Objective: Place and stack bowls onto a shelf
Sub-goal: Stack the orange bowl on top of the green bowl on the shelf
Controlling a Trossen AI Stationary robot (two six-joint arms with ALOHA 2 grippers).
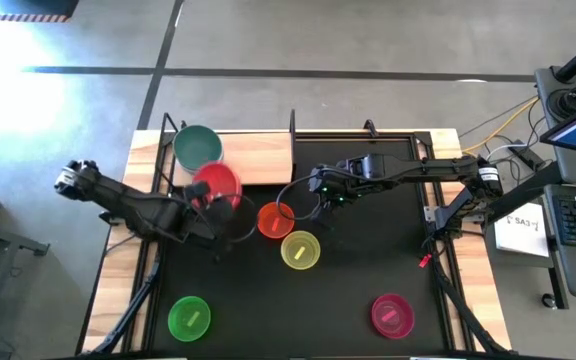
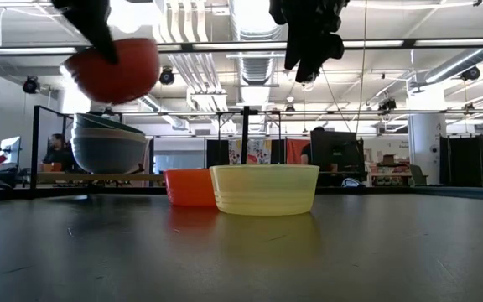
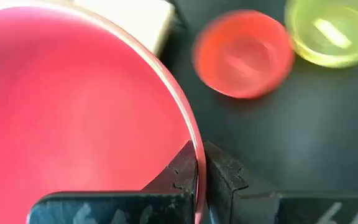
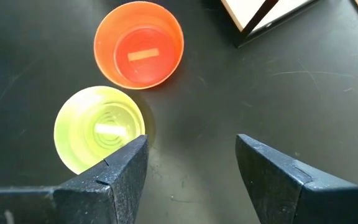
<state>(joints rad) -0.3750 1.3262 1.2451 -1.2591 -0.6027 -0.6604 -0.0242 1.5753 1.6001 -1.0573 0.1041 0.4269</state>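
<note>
Our left gripper has its jaws clamped on the rim of the red bowl, one finger inside the wall and one outside, and we hold that bowl in the air at the front edge of the shelf, just beside the stack topped by the teal bowl at the shelf's left end. The rest of the board to the right of that stack lies bare up to a black upright. Our right gripper hangs above the mat with its jaws wide apart and nothing between them, near the orange bowl and the yellow bowl, which sit touching on the surface. The green bowl and the magenta bowl stand well apart near the front edge.
</note>
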